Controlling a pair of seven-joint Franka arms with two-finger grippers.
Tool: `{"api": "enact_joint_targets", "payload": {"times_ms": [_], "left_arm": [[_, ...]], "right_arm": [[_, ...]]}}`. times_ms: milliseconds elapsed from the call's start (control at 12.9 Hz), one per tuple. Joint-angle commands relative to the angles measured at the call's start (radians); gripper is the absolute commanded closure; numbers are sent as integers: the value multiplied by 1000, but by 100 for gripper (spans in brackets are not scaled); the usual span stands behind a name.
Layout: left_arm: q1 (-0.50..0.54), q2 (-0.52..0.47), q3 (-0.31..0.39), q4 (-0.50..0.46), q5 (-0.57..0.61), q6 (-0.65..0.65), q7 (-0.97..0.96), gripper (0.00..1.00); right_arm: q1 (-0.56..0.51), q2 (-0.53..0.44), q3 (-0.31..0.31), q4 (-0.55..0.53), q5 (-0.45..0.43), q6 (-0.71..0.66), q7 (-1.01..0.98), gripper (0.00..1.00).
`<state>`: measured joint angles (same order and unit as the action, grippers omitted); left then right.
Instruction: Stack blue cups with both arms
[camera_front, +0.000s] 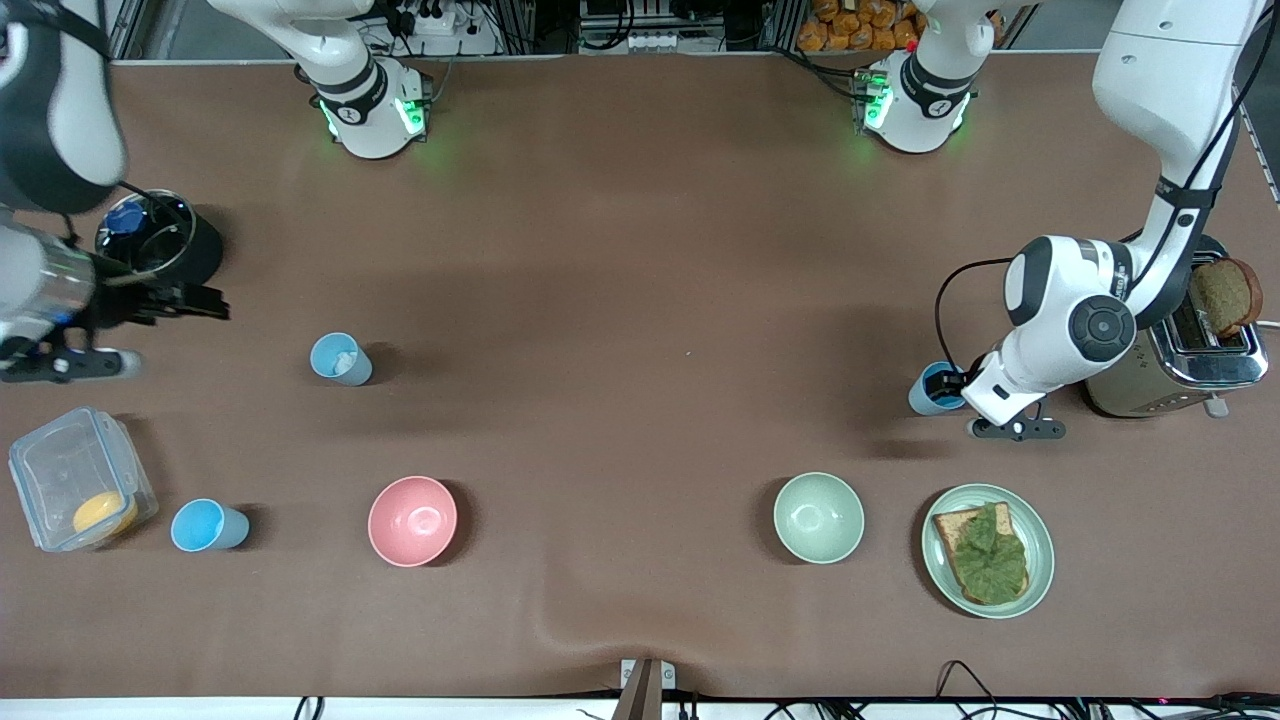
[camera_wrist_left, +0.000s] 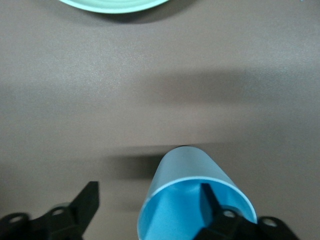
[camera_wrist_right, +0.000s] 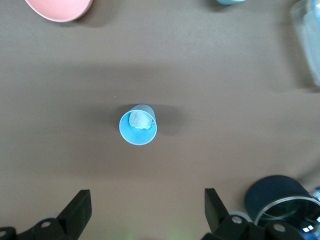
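While the left gripper (camera_wrist_left: 150, 207) straddles the rim of a blue cup (camera_front: 932, 389) beside the toaster (camera_front: 1180, 350), the right gripper (camera_wrist_right: 147, 212) hangs wide open and empty.

One left finger (camera_wrist_left: 212, 202) sits inside the cup, the other outside, jaws apart, wall not yet pinched; a second blue cup (camera_front: 340, 359), something pale inside, stands below the right gripper near a dark container (camera_front: 165, 240); a third blue cup (camera_front: 207, 526) stands between the clear box (camera_front: 75, 480) and pink bowl (camera_front: 412, 521), nearer the front camera; the green bowl (camera_front: 818, 517) sits beside the plate (camera_front: 1040, 545).
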<state>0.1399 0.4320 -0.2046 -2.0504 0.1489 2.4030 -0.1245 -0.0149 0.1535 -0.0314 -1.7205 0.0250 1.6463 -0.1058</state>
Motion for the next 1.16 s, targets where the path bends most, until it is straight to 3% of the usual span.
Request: {"api": "enact_joint_targets", "payload": {"times_ms": [0,155,465,774,1084], "left_arm": [[0,17,-3,16,15,4,-17,61],[-2,17,-4,13,15,4,-36,98],[12,2,-4,44,15,2,-18,100],[13,-10,-19,79,14,2,-14,100],[13,-71,-84,95,-17,-19,-26,100]], "right_arm": [[9,-95,7,-241,10,180,11,0],[23,-130,7,-373,10,318,11,0],[23,-120,5,-531,10,553,11,0],[12,-29,5,-574,10,717,9,0],[-3,49,7,-579,10,820,-2,0]]}}
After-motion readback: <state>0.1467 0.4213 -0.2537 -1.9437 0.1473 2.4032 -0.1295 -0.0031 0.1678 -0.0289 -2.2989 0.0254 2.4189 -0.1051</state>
